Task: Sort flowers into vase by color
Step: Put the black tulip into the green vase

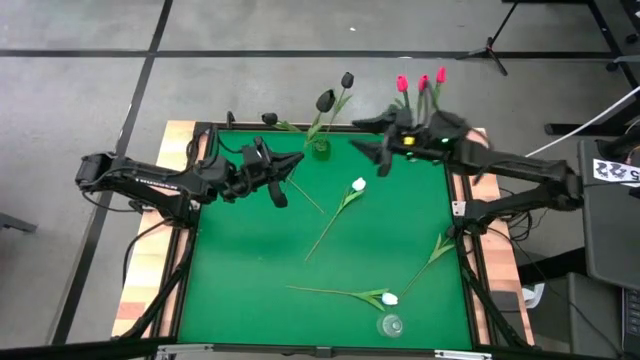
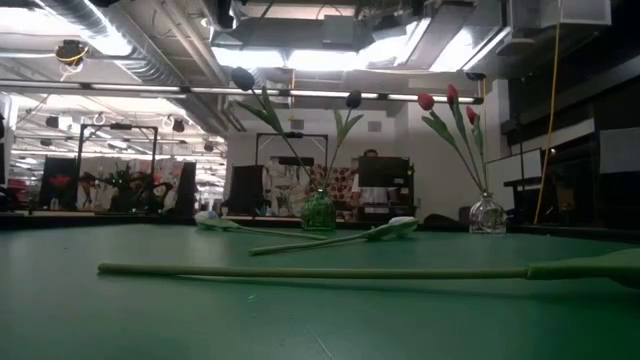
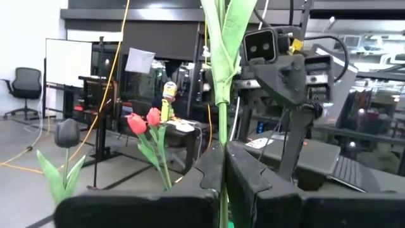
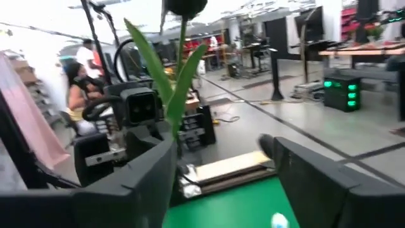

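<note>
Green stem (image 3: 221,136) stands upright, clamped in left pincer (image 3: 223,166).

The table cover (image 1: 250,260) looked like matt green felt (quite smooth), its frame (image 1: 178,140) pale wood, the vase (image 2: 487,215) clear glossy glass.

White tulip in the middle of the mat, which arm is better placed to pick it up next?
Right, probably. The right pincer is open and empty, just beyond the white tulip. The left pincer is shut on a green stem, so it is busy.
</note>
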Controlling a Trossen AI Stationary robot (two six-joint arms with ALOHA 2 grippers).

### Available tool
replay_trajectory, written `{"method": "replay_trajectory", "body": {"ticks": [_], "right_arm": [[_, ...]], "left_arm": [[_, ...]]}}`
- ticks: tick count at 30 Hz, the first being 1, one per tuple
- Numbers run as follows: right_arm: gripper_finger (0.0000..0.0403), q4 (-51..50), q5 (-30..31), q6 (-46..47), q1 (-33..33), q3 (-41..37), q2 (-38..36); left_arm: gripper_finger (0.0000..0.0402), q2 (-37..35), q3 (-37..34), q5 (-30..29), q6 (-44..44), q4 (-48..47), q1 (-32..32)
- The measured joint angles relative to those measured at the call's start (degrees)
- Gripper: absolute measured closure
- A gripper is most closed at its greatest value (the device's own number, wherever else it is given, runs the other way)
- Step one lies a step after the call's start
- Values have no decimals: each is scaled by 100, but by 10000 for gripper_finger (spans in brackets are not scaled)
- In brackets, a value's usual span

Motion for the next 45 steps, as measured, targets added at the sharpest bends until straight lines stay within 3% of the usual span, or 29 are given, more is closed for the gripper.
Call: {"method": "replay_trajectory", "body": {"ticks": [6, 13, 33, 45], "right_arm": [[87, 460, -228, 380, 36, 494, 882], [90, 355, -920, 379, 159, 1399, 1714], [93, -5, -966, 328, 138, 1662, 1954], [93, 505, -1064, 624, 254, 1658, 2400]], "left_arm": [[396, 3, 2, 2, 80, 199, 2], [396, 121, 19, 7, 198, 410, 116], [396, 120, 37, 121, 383, 1360, 227], [396, 120, 37, 151, 359, 1368, 238]]}}
